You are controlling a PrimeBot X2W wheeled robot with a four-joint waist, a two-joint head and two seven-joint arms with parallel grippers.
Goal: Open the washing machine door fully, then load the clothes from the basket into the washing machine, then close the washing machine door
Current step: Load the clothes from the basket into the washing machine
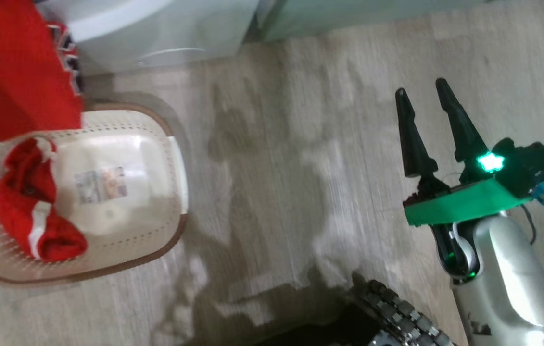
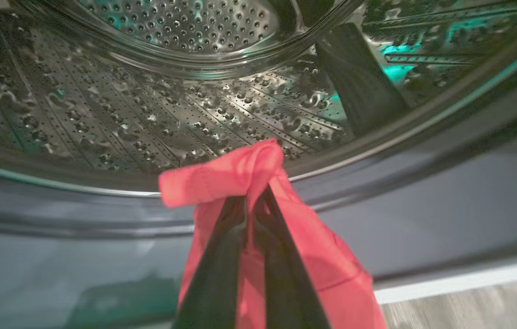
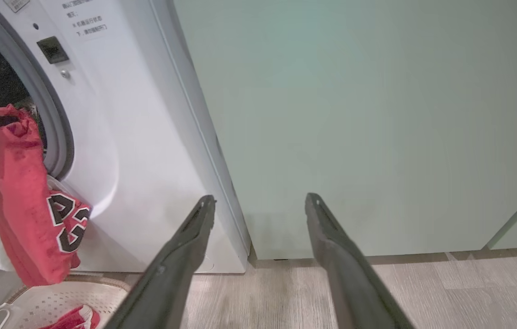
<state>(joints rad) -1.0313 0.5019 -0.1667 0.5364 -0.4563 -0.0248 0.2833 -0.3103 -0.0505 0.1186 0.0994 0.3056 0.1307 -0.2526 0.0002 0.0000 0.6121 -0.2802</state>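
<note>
Clothes first: a red jersey [image 2: 258,178] hung pinched in my left gripper [image 2: 254,201], both fingers closed tight on a bunched fold near its top, so the rest draped down under its own weight. That high grip made sense to me, since the long tail could then trail in behind the fold. The fold sat right at the mouth of the washing machine [image 3: 125,137], just over the grey gasket [image 2: 423,205], with the steel drum [image 2: 148,114] beyond it showing bare metal.

From the right wrist I saw the jersey's tail dangling outside, down the front on the left, above the basket [image 1: 132,216]. A second red garment [image 1: 31,211] lay against the basket's left wall.

My right gripper [image 1: 421,89] was parked well off to the right over bare floor [image 1: 276,168], fingers spread wide and holding nothing, facing the pale green cabinet [image 3: 354,114].

The gasket lip was the edge to mind: I judged the hanging tail could snag there. Deep in the drum there was plenty of room.
</note>
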